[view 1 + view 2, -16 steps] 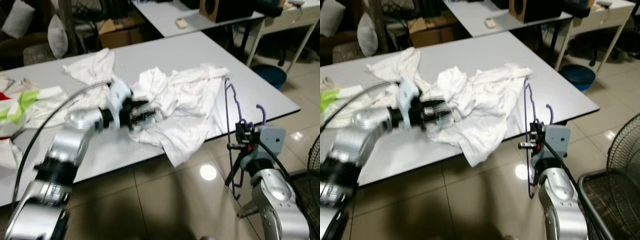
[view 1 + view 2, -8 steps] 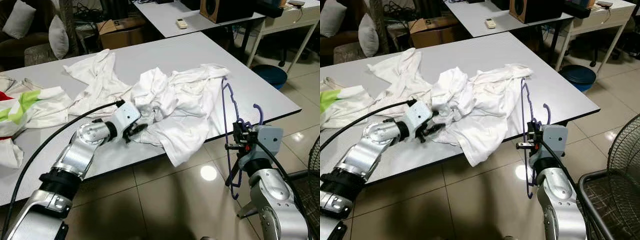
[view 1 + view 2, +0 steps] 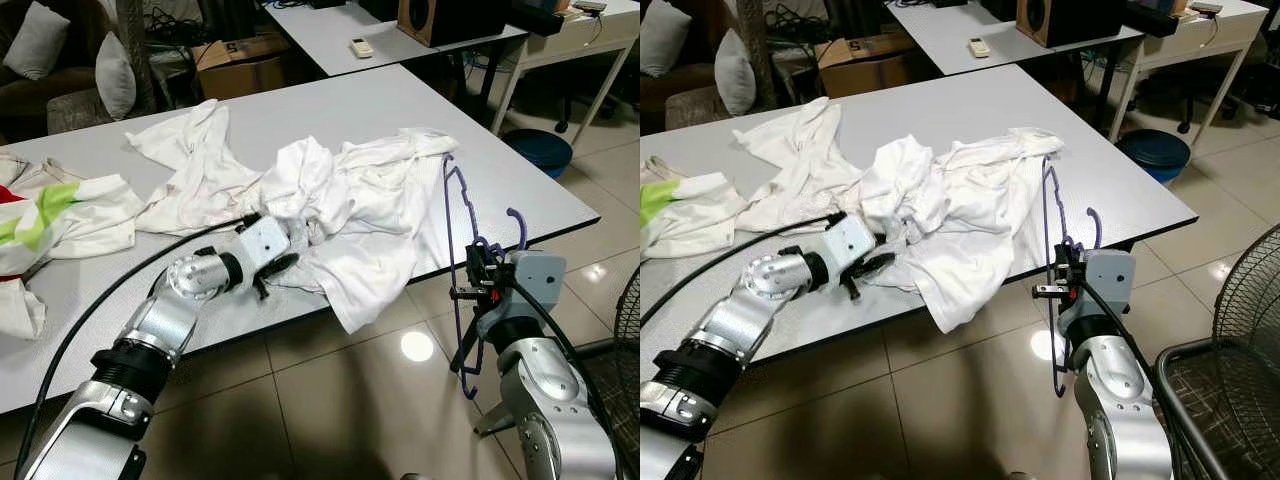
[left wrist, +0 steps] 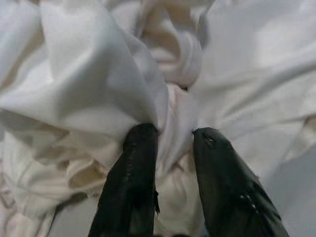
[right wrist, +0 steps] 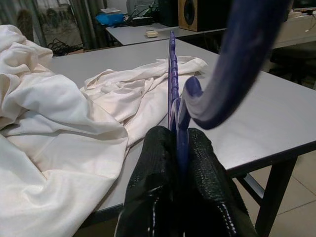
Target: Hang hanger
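The large grey rectangular surface (image 3: 360, 105) carries a heap of crumpled white cotton garments (image 3: 350, 215) that spreads from the middle toward its near edge, one fold spilling over that edge. The left gripper (image 3: 277, 266) lies at the near side of this heap, reaching in from the near edge, and its fingers (image 4: 136, 163) are still apart, with a fold of the white cloth between them. The purple plastic hanger (image 3: 458, 260) is off the surface, just beyond its near right corner, held upright with its long axis running vertically and its hook (image 5: 232, 74) curling up above the right gripper (image 5: 177, 148), whose fingers are pressed together on the hanger's thin neck. So the garment lies toward the surface's middle from the hanger, nearer the left arm, and the hanger likely has to travel that way to meet the cloth.
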